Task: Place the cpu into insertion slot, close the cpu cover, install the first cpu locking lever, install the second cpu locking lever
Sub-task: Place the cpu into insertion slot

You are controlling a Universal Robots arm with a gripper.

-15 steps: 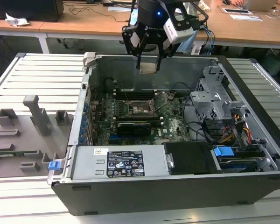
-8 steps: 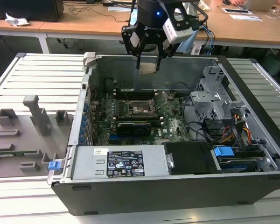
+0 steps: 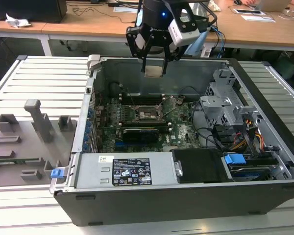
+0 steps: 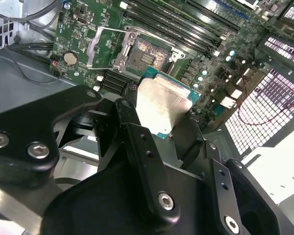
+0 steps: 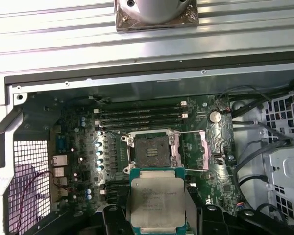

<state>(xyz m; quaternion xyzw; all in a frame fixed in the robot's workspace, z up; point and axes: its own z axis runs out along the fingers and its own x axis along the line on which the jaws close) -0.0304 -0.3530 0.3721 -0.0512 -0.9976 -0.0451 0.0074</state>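
Note:
My gripper [image 3: 154,62] hangs above the open computer case, over its back wall, shut on the cpu [image 3: 153,70], a flat silvery square chip. In both wrist views the cpu [image 5: 157,201] [image 4: 162,104] sits level between the black fingers [image 4: 130,105], with its metal top facing the camera. Below it on the green motherboard lies the insertion slot [image 5: 150,150] [image 4: 148,54] [image 3: 149,113], dark, uncovered and with nothing in it. The cpu cover [image 5: 191,150] [image 4: 104,45], a thin silver frame, is swung open beside the slot.
Long black memory slots [image 5: 139,117] run beside the socket. A black card with heatsink [image 3: 142,132] crosses the board. A power supply [image 3: 122,171] lines the case's front wall, and a drive cage [image 3: 225,105] and cables [image 3: 240,139] fill the exterior view's right. A grey fixture plate [image 3: 24,142] lies outside.

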